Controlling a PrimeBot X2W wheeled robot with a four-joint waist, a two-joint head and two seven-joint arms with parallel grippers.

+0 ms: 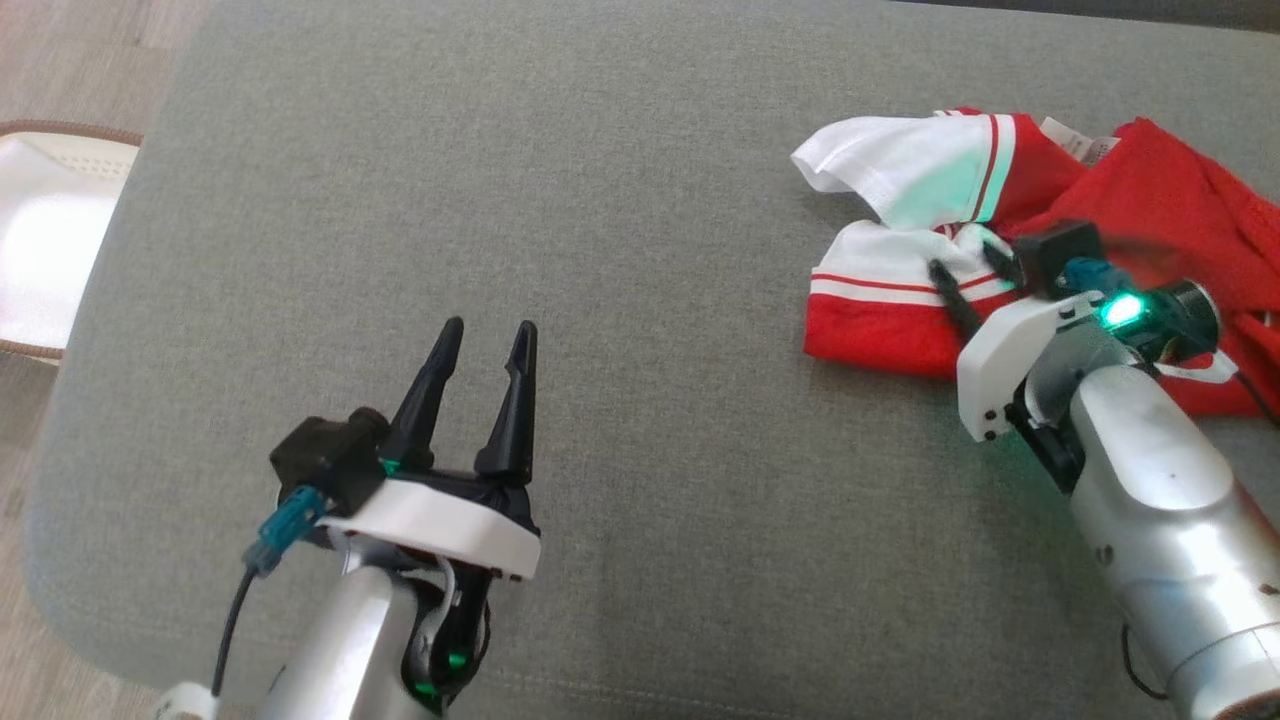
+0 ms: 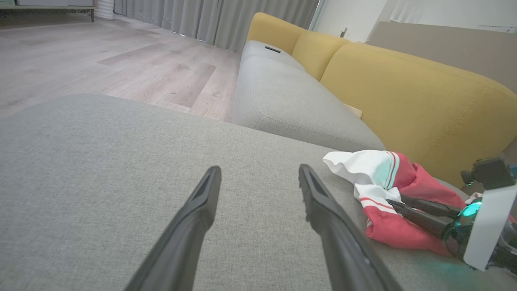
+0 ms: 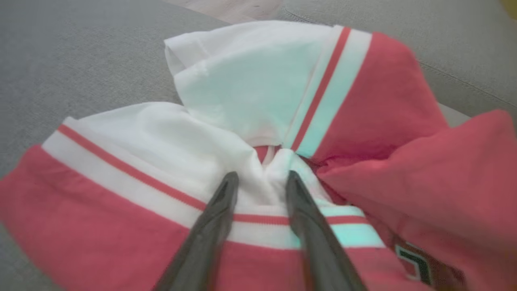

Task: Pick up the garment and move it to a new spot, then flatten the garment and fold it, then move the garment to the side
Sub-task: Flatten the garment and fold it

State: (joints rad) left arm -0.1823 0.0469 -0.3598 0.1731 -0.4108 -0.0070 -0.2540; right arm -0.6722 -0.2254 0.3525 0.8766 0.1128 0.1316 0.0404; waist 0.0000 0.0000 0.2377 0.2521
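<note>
The garment [image 1: 1140, 200], a red and white piece with thin stripes, lay crumpled on the grey cushion [image 1: 650, 350] at the upper right of the head view. The right gripper [image 1: 962, 258] was directly on it. Its two dark fingers pointed toward the upper left of that frame and their tips rested on the white striped part near the garment's left side. In the right wrist view the garment [image 3: 242, 93] reached across almost the whole frame. A small ridge of white cloth stood up between the two fingers [image 3: 218, 214], just above a red stripe.

The right arm entered from the lower right corner of the head view and was tilted down to the cloth, with a green light shining on its wrist. The left arm came up from the bottom edge at the lower left. The left gripper [image 1: 489, 328] hovered over bare cushion, fingers pointing up the frame, well apart from the garment.

The jaws of the right gripper stood partly apart, with both fingers touching the cloth and the ridge gathered between them. I could not tell whether they really pinched it. The jaws of the left gripper were wide apart and held nothing. In the left wrist view a yellow backrest [image 2: 404, 93] rose behind the garment at the right, and a wooden floor [image 2: 101, 52] showed at the upper left.
</note>
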